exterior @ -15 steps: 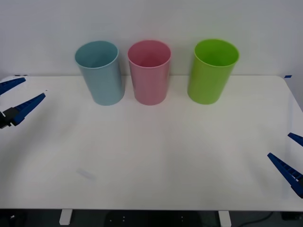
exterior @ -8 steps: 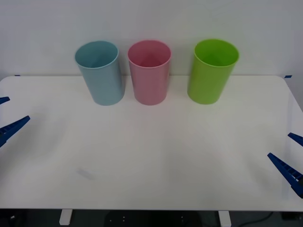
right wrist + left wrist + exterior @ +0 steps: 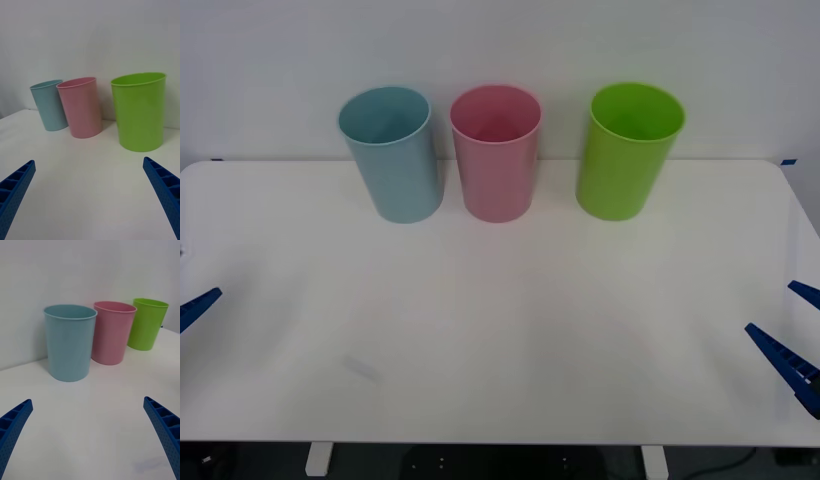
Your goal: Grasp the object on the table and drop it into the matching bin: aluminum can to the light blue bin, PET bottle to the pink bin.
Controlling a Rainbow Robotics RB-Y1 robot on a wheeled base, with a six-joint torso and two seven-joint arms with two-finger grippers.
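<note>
Left gripper (image 3: pixel 88 442) wide open, holding nothing, raised at the table's (image 3: pixel 500 320) left edge; right gripper (image 3: pixel 88 198) likewise spread and empty at the right edge. Light blue bin (image 3: pixel 391 153), pink bin (image 3: pixel 496 151) and a lime green bin (image 3: pixel 629 149) stand upright in a row at the far side.

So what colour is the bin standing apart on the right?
Lime green, clearest in the front view.

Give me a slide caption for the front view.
Light blue bin, pink bin and lime green bin lined up on the white table.
</note>
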